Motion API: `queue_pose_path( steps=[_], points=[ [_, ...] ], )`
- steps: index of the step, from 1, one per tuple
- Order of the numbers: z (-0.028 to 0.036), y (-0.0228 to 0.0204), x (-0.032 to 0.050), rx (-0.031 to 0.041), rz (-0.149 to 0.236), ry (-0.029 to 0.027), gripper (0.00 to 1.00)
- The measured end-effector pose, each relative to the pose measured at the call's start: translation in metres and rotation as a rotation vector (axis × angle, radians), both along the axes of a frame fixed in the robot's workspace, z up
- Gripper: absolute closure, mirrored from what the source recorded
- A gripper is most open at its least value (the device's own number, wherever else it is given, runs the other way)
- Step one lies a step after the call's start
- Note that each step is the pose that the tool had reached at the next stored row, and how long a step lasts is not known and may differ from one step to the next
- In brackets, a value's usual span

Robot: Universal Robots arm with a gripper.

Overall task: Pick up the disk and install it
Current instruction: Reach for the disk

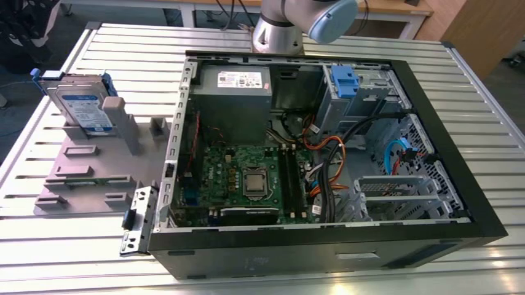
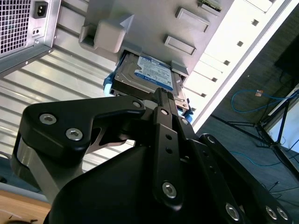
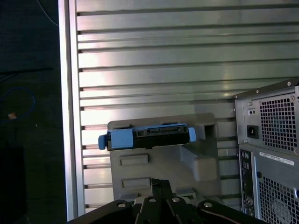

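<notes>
Although the gripper (image 3: 156, 183) hangs with its black jaws drawn together on nothing, it faces the disk (image 3: 154, 133), which is well apart from it and untouched. The disk stands on its short edge in a slot of the grey holder (image 3: 159, 163); the exterior view shows its blue carrier bracket (image 1: 74, 77) along the upper edge, and the second wrist view shows its white-and-blue label face. I judge it a stiff, dense metal block, heavy for its bulk, smooth on its faces and unforgiving of knocks. The plastic bracket would flex and is likely the weaker part. The sounder hold seems to be across the two flat faces near the free upper edge, where metal backs the grip, not on the bracket's ends. The holder's upright post (image 1: 115, 120) stands just beside one face and would crowd a jaw on that side. The holder rests on the slatted metal table (image 1: 328, 37), to the exterior view's left of the open computer case (image 1: 328, 258). Farther off, inside the case, the grey drive bay (image 1: 373, 92) with its fixed blue latch (image 1: 345, 80) sits near the power supply (image 1: 233, 92). A bundle of orange and black cables (image 1: 328, 153) runs just beside the bay, where I judge it could snag the disk.
</notes>
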State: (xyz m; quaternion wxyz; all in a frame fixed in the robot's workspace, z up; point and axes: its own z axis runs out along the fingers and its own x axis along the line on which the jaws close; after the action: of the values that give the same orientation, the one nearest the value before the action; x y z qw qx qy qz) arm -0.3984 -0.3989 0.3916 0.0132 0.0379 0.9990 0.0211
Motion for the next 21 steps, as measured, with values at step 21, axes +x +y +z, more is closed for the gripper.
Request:
queue_pose_path(
  steps=[21],
  points=[
    [0.0000, 0.0000, -0.0048, 0.0000, 0.000, 0.0000, 0.89]
  ],
)
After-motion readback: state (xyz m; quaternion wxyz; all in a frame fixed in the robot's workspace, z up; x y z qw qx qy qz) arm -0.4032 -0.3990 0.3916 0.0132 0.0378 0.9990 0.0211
